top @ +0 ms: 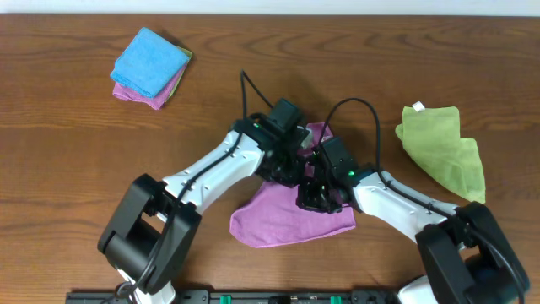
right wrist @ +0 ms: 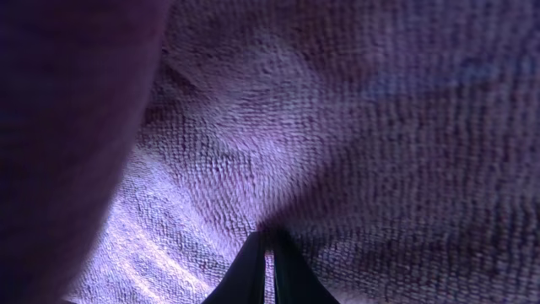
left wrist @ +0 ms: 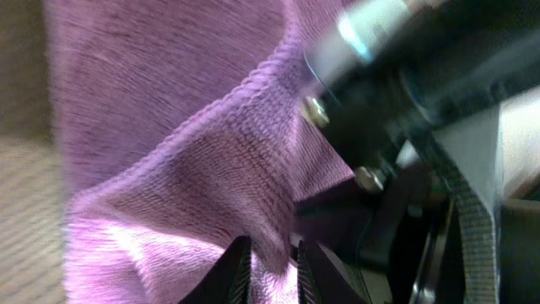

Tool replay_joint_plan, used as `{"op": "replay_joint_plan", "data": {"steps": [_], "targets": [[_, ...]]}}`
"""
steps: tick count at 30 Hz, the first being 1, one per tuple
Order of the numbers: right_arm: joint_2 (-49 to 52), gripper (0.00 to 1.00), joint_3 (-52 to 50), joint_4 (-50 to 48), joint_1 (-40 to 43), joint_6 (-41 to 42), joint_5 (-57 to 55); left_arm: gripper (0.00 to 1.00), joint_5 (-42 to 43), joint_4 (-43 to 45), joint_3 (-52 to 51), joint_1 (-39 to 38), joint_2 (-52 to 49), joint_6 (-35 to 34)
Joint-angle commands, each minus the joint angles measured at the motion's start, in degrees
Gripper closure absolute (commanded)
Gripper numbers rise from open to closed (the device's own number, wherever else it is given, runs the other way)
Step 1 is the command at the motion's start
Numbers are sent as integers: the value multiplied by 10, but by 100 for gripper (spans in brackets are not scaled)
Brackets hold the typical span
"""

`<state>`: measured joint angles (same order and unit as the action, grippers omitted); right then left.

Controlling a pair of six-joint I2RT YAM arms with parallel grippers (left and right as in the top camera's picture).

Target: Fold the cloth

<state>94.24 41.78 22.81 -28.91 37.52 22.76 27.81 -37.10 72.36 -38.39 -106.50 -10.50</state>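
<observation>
Wooden table [top: 67, 127] is carrying one purple cloth [top: 270, 215], lying crumpled at centre beneath both my wrists. My left gripper [left wrist: 270, 272] is letting go of a raised fold of it. My right gripper [right wrist: 267, 268] is clamping the fabric just beside, fingers nearly meeting.

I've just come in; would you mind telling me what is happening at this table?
Both arms are on the purple cloth in the middle of the table. The left tool is letting go of its fabric and the right tool pinches it, close together; the cloth lies bunched, not yet neatly folded. A crumpled green cloth lies to the right and a stack of folded cloths sits far left, neither being handled.
</observation>
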Motion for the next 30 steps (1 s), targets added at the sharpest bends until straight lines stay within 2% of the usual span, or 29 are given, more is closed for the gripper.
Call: {"op": "replay_joint_plan", "data": {"steps": [1, 4, 9, 12, 16, 19, 23, 30], "targets": [[3, 95, -10, 25, 17, 17, -33, 69, -12, -9, 7, -4, 9, 2], [-13, 96, -10, 45, 33, 17, -44, 62, -12, -20, 7, -4, 9, 2], [-76, 94, -10, 82, 61, 16, -71, 61, -12, -20, 7, -2, 9, 2], [-123, 89, -10, 94, 69, 12, -80, 61, -12, -20, 7, 3, 9, 2], [-160, 84, -10, 102, 68, 12, -80, 50, -37, -19, 7, 9, 9, 2], [-168, 83, -10, 104, 68, 12, -79, 42, -81, -9, 7, 9, 9, 2], [-168, 83, -10, 104, 68, 12, -74, 37, -94, 13, 6, 9, 9, 2], [-168, 83, -10, 104, 68, 12, -60, 35, -110, 33, -3, 9, -4, -18]]}}
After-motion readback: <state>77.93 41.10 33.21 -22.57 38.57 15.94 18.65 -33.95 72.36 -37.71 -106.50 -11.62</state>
